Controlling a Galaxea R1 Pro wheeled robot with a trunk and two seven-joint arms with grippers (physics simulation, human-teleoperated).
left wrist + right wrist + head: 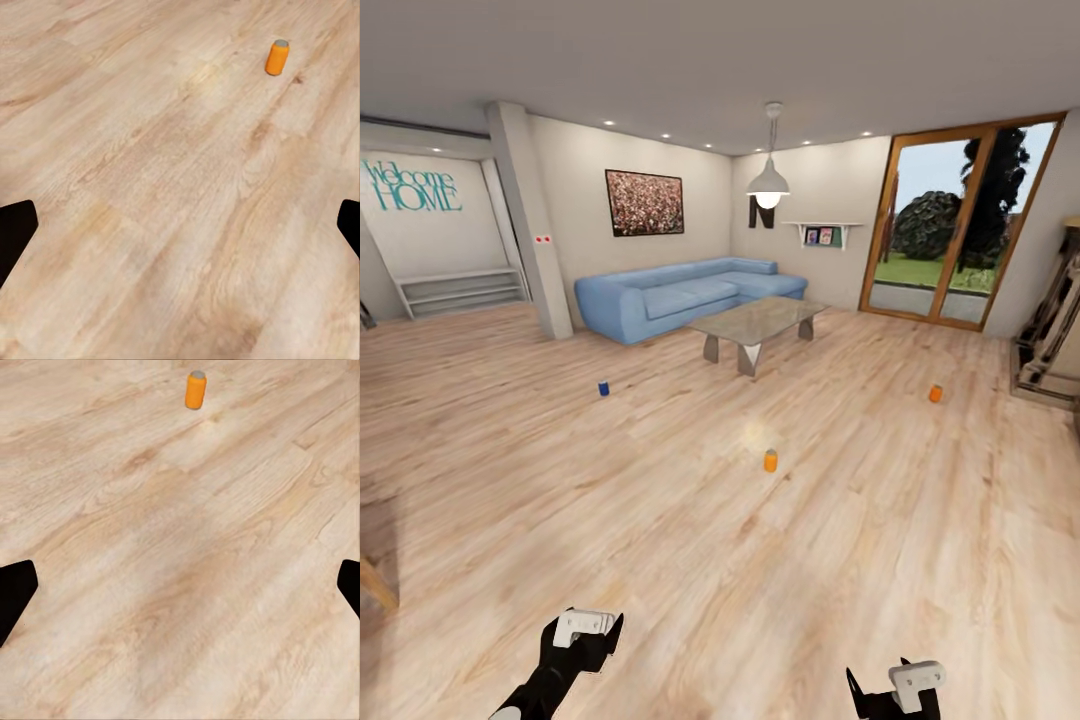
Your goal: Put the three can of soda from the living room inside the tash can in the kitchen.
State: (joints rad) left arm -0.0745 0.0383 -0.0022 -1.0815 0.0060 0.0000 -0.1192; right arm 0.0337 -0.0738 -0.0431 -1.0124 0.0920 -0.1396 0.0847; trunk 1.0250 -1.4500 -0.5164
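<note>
All three soda cans stand upright on the living room's wooden floor. The dark blue can [603, 388] is to the left, in front of the sofa. One orange can [770, 460] stands in the middle, nearest to me, and the other orange can [935, 393] is farther right. The left wrist view shows an orange can [277, 58] well ahead of my open left gripper [180, 232]. An orange can [196, 390] also stands far ahead of my open right gripper [180, 592]. Both grippers [585, 632] [890, 690] hang low, empty. The tash can and the kitchen are out of view.
A light-blue corner sofa [680, 295] and a glass-topped coffee table [760, 320] stand behind the cans. A pillar [530, 220] rises at the left, and a glass door [960, 230] is at the back right. A dark-framed structure [1050, 335] lines the right wall. A wooden edge [375, 580] shows at the lower left.
</note>
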